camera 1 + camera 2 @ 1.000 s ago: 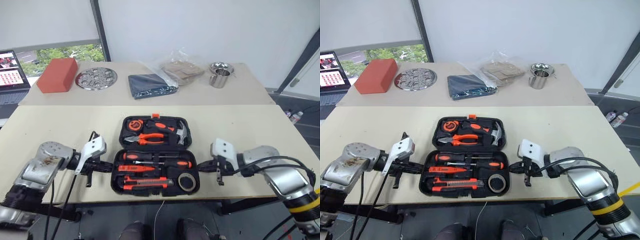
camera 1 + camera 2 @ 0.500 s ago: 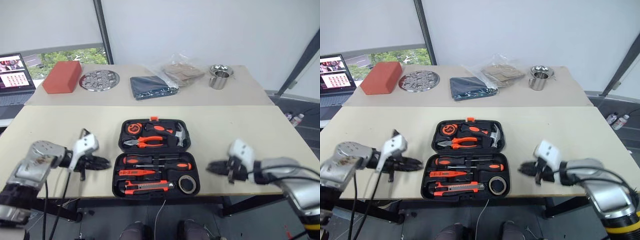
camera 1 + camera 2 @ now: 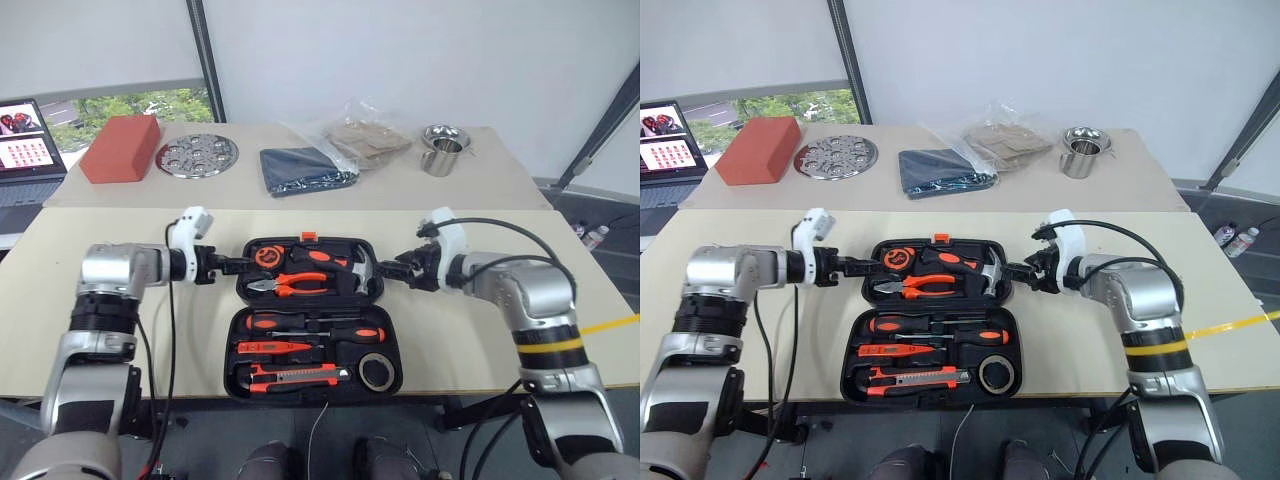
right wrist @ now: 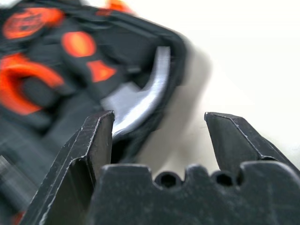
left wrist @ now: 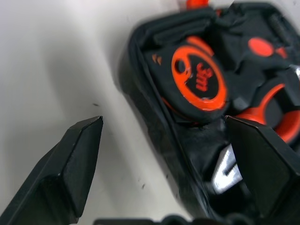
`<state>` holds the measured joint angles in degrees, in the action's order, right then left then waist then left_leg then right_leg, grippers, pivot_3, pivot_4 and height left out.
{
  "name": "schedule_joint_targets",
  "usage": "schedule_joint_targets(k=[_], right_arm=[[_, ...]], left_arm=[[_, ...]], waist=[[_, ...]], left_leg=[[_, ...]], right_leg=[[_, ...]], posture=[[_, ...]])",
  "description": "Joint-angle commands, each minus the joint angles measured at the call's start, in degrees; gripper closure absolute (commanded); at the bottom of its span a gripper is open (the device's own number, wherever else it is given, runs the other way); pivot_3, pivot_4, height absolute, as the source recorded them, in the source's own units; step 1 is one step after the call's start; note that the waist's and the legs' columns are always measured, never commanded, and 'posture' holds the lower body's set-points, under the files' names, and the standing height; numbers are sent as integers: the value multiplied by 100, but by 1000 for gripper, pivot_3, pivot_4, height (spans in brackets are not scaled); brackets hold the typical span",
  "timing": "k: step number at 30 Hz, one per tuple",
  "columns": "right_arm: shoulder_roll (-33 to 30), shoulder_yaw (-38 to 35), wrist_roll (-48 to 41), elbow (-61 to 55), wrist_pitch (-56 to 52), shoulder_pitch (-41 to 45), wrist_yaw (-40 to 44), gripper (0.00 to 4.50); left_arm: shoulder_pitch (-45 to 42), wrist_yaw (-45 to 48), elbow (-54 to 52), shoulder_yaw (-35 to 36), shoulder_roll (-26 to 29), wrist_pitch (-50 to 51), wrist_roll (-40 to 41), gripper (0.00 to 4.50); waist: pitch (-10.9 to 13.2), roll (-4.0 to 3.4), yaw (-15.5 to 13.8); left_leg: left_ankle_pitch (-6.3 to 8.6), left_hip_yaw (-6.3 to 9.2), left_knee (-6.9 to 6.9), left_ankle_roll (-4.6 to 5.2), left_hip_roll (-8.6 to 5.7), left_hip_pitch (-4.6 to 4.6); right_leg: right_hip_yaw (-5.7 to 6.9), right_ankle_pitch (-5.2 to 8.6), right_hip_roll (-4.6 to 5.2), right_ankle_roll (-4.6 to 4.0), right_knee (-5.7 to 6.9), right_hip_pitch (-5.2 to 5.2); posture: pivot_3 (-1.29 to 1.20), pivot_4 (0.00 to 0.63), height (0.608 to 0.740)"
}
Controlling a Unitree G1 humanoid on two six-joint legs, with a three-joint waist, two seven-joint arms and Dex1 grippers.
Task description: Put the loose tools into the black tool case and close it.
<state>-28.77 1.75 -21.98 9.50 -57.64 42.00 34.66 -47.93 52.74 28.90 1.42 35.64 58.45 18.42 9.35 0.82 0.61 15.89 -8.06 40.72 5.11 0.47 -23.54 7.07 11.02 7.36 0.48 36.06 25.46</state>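
So, moved both arms up from the near half of the black tool case point(image 3: 312, 310) to its far half. Left gripper point(image 3: 233, 264) ended up at the far-left corner, fingers spread, straddling the case wall beside the orange tape measure point(image 5: 197, 79). Right gripper point(image 3: 392, 271) mirrored that at the far-right corner by the hammer point(image 4: 140, 101), also spread, pinching nothing. Screwdrivers point(image 3: 315, 324), utility knife point(image 3: 295, 374) and tape roll point(image 3: 375, 370) all sat in the near half already. Looked like setup for folding the lid over; case still lay open on the table point(image 3: 480, 330).
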Motion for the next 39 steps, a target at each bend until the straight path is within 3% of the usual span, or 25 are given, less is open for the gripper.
schedule_joint_targets(k=[1,7,10,16,21,27,33,37,39], right_arm=[[120,40,115,151,141,183,-44,2699],[236,157,150,65,61,147,16,4500],[242,146,129,-6,3,147,41,4500],[316,-63,185,6,460,403,-47,4500],[548,-687,121,-97,1347,822,-407,4500],[504,-694,506,-365,2259,693,-539,4500],[380,-321,1136,-1024,3337,-560,-560,4500],[284,-254,1830,-1182,4859,-1445,-910,4500],[160,-309,2097,-1305,5564,-1955,-988,4500]], left_arm=[[171,13,-147,-103,22,-21,-7,1542],[305,57,-205,-98,60,26,42,3624],[364,138,-334,-115,77,117,128,4448],[341,274,-826,94,-94,-228,400,4448],[-163,-123,-889,774,-528,-1430,479,4448],[-141,187,-975,628,-553,-2737,173,4448],[754,131,-1366,257,-550,-4238,-374,4448],[1417,-448,-1551,265,-613,-5644,-902,4448],[1803,-761,-1869,404,-647,-5879,-961,4448]], waist=[[0,0,16],[0,0,14],[-1,-1,14],[-1,-2,16],[10,0,-10],[12,1,31],[11,0,47],[6,1,36],[6,1,30]], left_leg=[[0,0,-3,-1,0,3],[4,0,9,-16,1,46],[24,0,9,-58,1,58],[7,0,6,-47,4,58],[1,0,11,-50,0,10],[-43,-3,3,-24,-6,-63],[-43,-4,-60,-24,-15,-57],[-43,-4,-86,-25,-20,-34],[-42,-4,-89,-25,-23,-20]], right_leg=[[0,4,0,4,0,-3],[-13,10,12,14,-16,-41],[-22,3,18,3,-3,-41],[-22,-1,15,-6,4,-36],[-17,-18,18,-15,-4,0],[-9,-39,2,-19,8,74],[0,-29,-4,-5,-23,81],[-2,-23,-3,0,-35,64],[-4,-18,1,4,-38,49]], posture=[[0,150,734],[0,150,734],[0,150,734],[0,150,734],[0,150,734],[0,150,734],[0,150,734],[0,150,734],[0,150,734]])
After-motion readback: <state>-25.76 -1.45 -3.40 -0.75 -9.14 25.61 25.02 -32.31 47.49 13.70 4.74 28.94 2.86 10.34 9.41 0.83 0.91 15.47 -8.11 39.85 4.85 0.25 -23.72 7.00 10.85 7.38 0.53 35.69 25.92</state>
